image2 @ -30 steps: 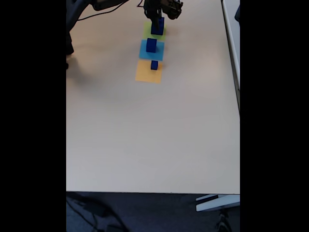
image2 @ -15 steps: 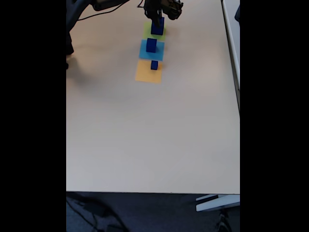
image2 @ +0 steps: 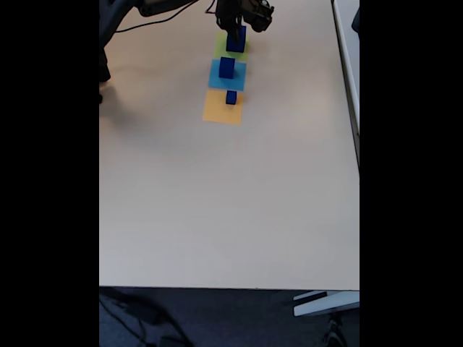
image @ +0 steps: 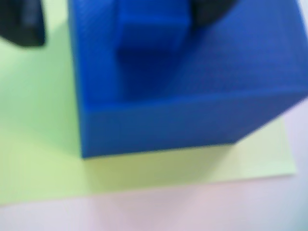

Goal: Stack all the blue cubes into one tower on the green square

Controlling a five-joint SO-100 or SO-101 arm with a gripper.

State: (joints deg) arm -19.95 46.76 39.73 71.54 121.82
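Gripper over the big cube on the green square, a small cube on top: the risk is a knock.

In the wrist view the largest blue cube (image: 192, 91) stands on the green square (image: 43, 159), near the far edge of the table (image2: 217, 217), and a smaller blue cube (image: 151, 29) sits on its top, close to the left edge and not centred. I judge that a sideways pull of the gripper (image2: 233, 30) can push this small cube off or shift the big one away from the square. Dark gripper parts (image: 21, 21) show on both sides of the small cube, but I cannot tell whether they press it. In the fixed view the arm (image2: 249, 11) reaches in from the far edge and points down. Two other blue cubes wait: one (image2: 227, 67) on the light-blue square (image2: 215, 78), one (image2: 231, 97) on the orange square (image2: 217, 110).
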